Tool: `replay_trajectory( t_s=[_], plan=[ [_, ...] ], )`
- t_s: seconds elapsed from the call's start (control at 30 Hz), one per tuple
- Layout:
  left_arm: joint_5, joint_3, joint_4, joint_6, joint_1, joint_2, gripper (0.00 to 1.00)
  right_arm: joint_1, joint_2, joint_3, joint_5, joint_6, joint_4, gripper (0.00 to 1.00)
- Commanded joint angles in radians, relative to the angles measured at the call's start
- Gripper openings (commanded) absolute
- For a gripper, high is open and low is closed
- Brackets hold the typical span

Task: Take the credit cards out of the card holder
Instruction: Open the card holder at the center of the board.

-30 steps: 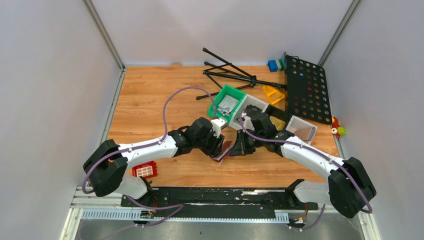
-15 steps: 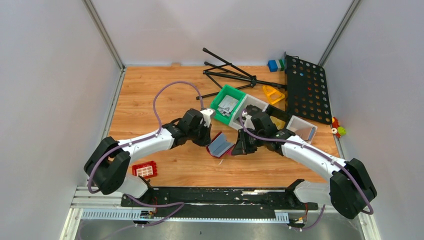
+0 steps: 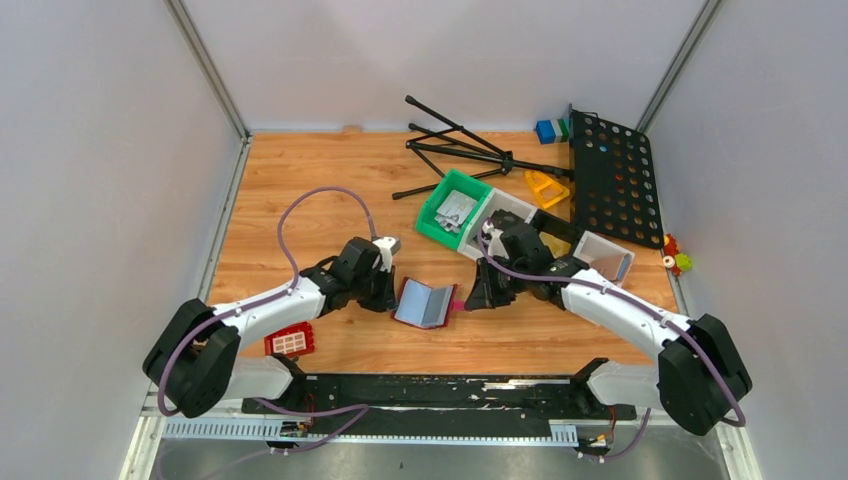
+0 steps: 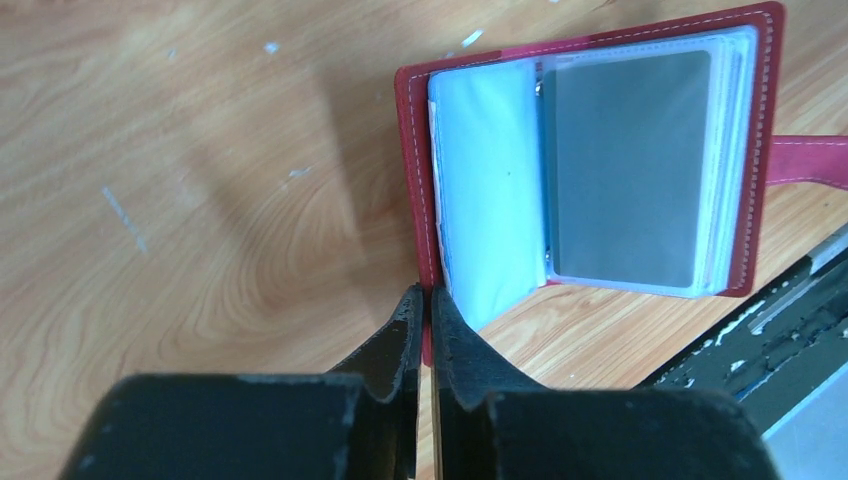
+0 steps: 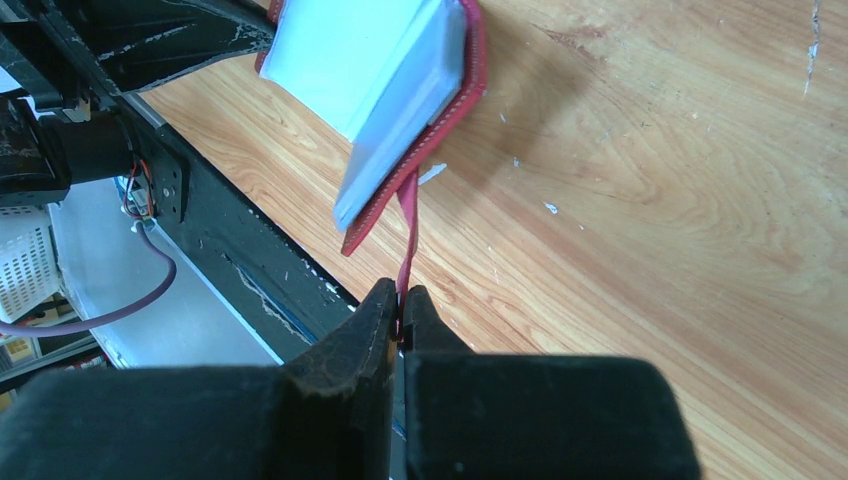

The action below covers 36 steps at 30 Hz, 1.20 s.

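The dark-red card holder [image 3: 424, 303] lies spread open between my two arms, its grey card sleeves facing up. In the left wrist view the card holder [image 4: 745, 150] shows a grey card [image 4: 628, 165] in a clear sleeve and a pale blue page. My left gripper [image 4: 427, 300] is shut on the holder's left cover edge. My right gripper [image 5: 401, 305] is shut on the holder's red snap tab [image 5: 407, 235], and the open holder [image 5: 440, 110] hangs tilted beyond it. In the top view the left gripper [image 3: 390, 298] and the right gripper [image 3: 468, 297] flank the holder.
A red-and-white ribbed block [image 3: 290, 340] lies near the left arm's base. Behind the arms stand a green bin [image 3: 452, 207], white bins [image 3: 603, 256], a yellow piece [image 3: 546, 187], a black tripod [image 3: 455, 150] and a black perforated panel [image 3: 613, 175]. The black base rail [image 3: 440, 393] runs along the near edge.
My left gripper has pulled left with the cover, and the holder has gone from nearly folded to spread open. The right gripper has stayed almost in place on the tab.
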Motion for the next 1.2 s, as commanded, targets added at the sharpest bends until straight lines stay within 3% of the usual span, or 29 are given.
replay_trajectory(
  t_s=[0.0, 0.27, 0.4, 0.5, 0.9, 1.0, 1.17],
  plan=[
    [-0.055, -0.028, -0.04, -0.025, 0.004, -0.036, 0.14, 0.002, 0.017, 0.038, 0.0, -0.016, 0.035, 0.0],
    [0.01, -0.046, 0.02, -0.041, 0.004, 0.0, 0.18, 0.002, 0.032, 0.05, 0.008, -0.023, 0.041, 0.0],
    [0.076, -0.074, 0.11, -0.076, 0.004, -0.014, 0.44, 0.003, 0.048, 0.036, -0.039, -0.016, 0.083, 0.0],
    [0.122, -0.079, 0.172, -0.094, 0.003, -0.003, 0.53, 0.003, 0.063, 0.044, -0.058, -0.019, 0.09, 0.0],
    [0.273, -0.063, 0.377, -0.171, 0.003, 0.132, 0.56, 0.003, 0.069, 0.052, -0.065, -0.021, 0.092, 0.0],
    [0.307, -0.088, 0.452, -0.209, 0.003, 0.122, 0.61, 0.004, 0.069, 0.05, -0.058, -0.024, 0.086, 0.0],
    [0.284, -0.116, 0.483, -0.221, 0.004, 0.063, 0.61, 0.003, 0.07, 0.037, -0.055, -0.022, 0.093, 0.0]
  ],
)
